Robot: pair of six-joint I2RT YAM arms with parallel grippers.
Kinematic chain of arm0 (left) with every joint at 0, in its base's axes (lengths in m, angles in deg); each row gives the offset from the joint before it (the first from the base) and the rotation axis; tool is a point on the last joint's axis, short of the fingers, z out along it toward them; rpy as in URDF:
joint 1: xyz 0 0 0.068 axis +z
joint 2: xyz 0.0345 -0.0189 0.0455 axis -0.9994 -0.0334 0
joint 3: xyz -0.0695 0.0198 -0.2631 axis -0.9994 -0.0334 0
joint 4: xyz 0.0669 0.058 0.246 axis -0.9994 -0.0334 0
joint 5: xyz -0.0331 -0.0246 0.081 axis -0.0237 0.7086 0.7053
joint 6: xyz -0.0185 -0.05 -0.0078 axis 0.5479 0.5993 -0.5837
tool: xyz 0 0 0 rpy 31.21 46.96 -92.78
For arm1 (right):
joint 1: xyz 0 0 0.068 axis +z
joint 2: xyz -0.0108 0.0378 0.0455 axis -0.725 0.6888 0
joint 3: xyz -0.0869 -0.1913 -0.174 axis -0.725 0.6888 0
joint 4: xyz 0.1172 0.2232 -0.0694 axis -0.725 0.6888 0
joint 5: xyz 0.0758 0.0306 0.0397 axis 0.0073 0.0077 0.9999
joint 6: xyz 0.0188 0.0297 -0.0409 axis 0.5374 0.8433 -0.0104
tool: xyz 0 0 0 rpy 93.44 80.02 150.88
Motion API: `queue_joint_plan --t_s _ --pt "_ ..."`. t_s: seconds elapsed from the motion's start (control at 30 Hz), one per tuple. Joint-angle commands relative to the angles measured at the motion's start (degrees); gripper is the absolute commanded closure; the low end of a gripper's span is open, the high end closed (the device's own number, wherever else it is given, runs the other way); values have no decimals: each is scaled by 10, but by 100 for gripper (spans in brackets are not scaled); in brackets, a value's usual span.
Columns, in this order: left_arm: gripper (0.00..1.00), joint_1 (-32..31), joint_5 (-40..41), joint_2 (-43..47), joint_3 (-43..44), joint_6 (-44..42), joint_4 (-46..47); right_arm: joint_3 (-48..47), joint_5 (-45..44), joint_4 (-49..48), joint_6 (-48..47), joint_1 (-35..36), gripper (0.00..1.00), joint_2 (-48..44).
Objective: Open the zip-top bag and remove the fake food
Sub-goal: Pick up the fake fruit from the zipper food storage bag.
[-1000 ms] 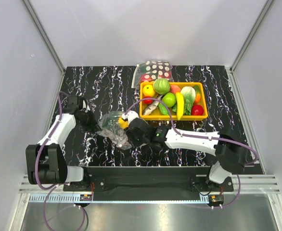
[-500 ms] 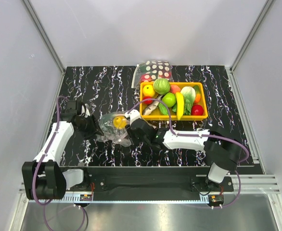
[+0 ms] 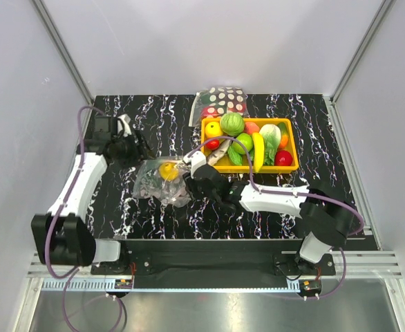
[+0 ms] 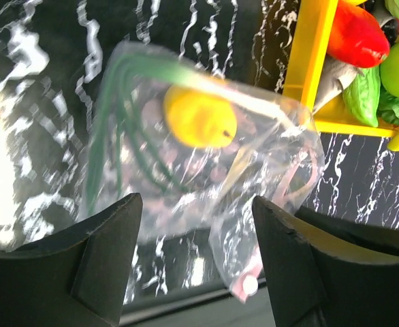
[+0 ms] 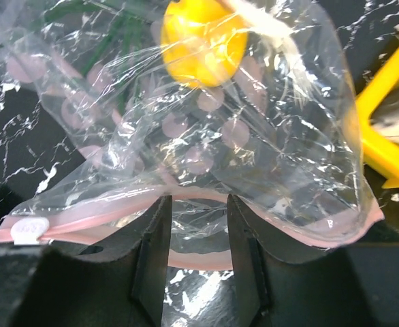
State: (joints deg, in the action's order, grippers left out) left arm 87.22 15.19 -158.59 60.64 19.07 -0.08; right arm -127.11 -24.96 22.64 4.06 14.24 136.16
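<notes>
The zip-top bag (image 3: 159, 184) lies crumpled on the black marbled table, left of centre. Inside it I see fake food: a yellow fruit (image 3: 168, 171) (image 4: 199, 119) (image 5: 203, 37) and long green stalks (image 4: 118, 129). My left gripper (image 3: 137, 148) (image 4: 194, 204) is open and holds nothing; it hovers to the back left of the bag and apart from it. My right gripper (image 3: 189, 178) (image 5: 198, 204) is at the bag's right end. Its fingers (image 5: 152, 252) stand apart at the pink zip strip (image 5: 104, 214), where the mouth gapes, with clear film between them.
A yellow tray (image 3: 251, 169) with several toy fruits and vegetables stands right behind the right gripper, its edge (image 4: 308, 61) close to the bag. A polka-dot bag (image 3: 222, 102) lies behind the tray. White walls enclose the table on three sides.
My left gripper has opened, let go of the bag and moved up and toward the back. The bag has dropped flatter on the table. The right gripper has edged toward the back and its jaws have widened slightly.
</notes>
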Motion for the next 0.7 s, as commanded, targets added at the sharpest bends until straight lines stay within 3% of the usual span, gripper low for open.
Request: queue_joint_plan --t_s 0.0,0.17,0.5,0.53,0.63,0.67 --pt "29 -40 -8 -53 23 7 74 -8 11 -23 -12 -16 56 -19" --pt "28 -89 -6 -128 45 -36 65 -23 34 -11 -11 -35 56 -5" --pt "30 -99 10 -190 56 -67 62 -37 56 10 -12 -47 56 9" --pt "43 -99 13 -196 58 -69 60 -38 59 11 -11 -47 55 7" --pt "66 -98 15 -202 66 -71 56 -32 75 18 -9 -47 55 0" --pt "69 -99 13 -205 68 -71 54 -28 78 19 -7 -47 54 -1"
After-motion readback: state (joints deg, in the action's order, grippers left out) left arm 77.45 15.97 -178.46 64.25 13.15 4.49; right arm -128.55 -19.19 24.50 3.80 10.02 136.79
